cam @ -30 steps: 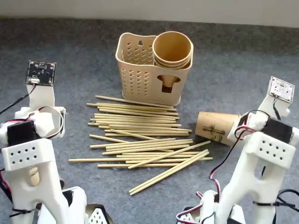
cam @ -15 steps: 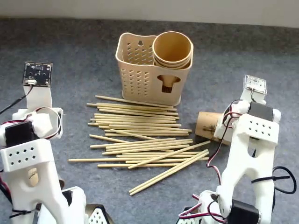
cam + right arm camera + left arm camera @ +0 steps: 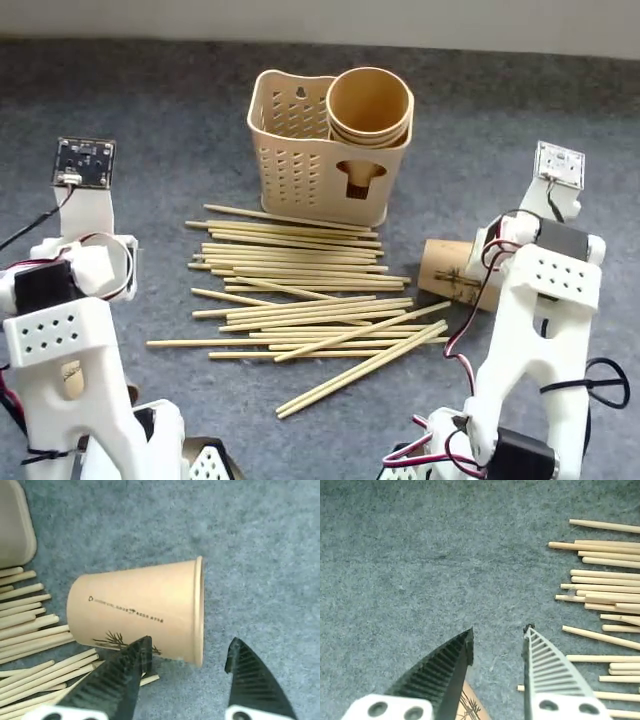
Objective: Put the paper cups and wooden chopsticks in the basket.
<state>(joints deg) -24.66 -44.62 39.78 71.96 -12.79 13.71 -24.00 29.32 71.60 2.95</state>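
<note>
Here, the cream basket point(image 3: 300, 165) is standing upright at the far middle of the grey desk point(image 3: 150, 120). A stack of paper cups point(image 3: 368, 105) is sitting nested inside it, mouths up, at the end nearer the right arm point(image 3: 545, 300). The wooden chopsticks point(image 3: 300, 290) are lying loose on the desk in front of the basket, between the two arms. Most are lying roughly parallel, and a few are crossing the heap at a slant.

One more paper cup point(image 3: 450, 268) is lying on its side just beside the heap, on the right arm's side, with its narrow base pointing toward the chopsticks. The right gripper point(image 3: 190, 641) is hanging over this cup's mouth end with its fingers point(image 3: 117, 677) spread apart. One finger is showing across the cup's side wall and the other over bare desk past the rim. Whether either is touching the cup is not clear.

The left arm point(image 3: 60, 320) is standing at the other side of the heap. The left gripper point(image 3: 498, 629) is pointing down at bare desk beside the chopstick ends point(image 3: 605, 585), its fingers parted and gripping nothing.
</note>
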